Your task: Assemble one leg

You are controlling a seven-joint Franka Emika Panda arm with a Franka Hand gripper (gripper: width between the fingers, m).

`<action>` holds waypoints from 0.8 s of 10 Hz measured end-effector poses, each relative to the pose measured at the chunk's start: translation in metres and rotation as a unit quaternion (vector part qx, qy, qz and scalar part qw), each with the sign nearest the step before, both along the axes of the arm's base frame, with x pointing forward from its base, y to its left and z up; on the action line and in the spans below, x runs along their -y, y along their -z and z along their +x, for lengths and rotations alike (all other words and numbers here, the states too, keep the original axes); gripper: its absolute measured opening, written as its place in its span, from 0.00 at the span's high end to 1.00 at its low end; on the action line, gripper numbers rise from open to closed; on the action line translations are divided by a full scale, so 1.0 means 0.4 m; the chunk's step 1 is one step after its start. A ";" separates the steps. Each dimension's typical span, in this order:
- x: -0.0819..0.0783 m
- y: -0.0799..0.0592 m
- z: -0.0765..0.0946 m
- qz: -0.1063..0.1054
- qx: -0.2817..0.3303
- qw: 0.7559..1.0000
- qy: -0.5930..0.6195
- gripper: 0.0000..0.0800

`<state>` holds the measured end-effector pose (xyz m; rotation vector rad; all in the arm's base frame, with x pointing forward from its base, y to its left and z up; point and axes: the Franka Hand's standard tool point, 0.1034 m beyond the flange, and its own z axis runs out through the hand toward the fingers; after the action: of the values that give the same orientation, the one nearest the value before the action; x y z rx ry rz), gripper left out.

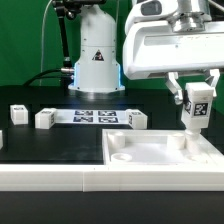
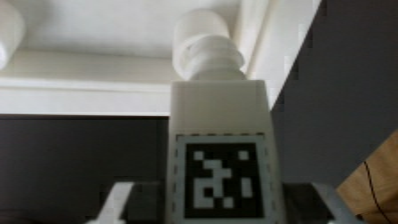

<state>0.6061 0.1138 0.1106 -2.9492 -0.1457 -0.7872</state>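
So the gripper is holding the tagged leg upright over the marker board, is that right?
Not quite. The gripper does hold the leg upright, but over the near right corner of the white panel on the exterior view's right, not over the marker board. The exterior view shows this.

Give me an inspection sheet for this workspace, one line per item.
Surface: black table, matte.
Job's things: small white plastic leg with black-and-white tag, upright over the near right corner of the large flat white tray-like panel; seating unclear.
Clutter: small white blocks either side of the marker board.
Grippers: pincer shut on the leg.
Cables: dark cable beside the white robot base.
Surroundings: dim background, detail unclear.
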 end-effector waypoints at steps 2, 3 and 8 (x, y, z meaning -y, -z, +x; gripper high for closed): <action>0.000 0.028 0.005 -0.001 -0.004 1.000 0.000 0.64; 0.004 0.037 0.010 -0.003 -0.004 1.000 -0.002 0.64; 0.011 0.052 0.029 -0.005 -0.001 1.000 -0.003 0.64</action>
<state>0.6178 0.1094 0.0897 -2.9566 -0.1599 -0.7854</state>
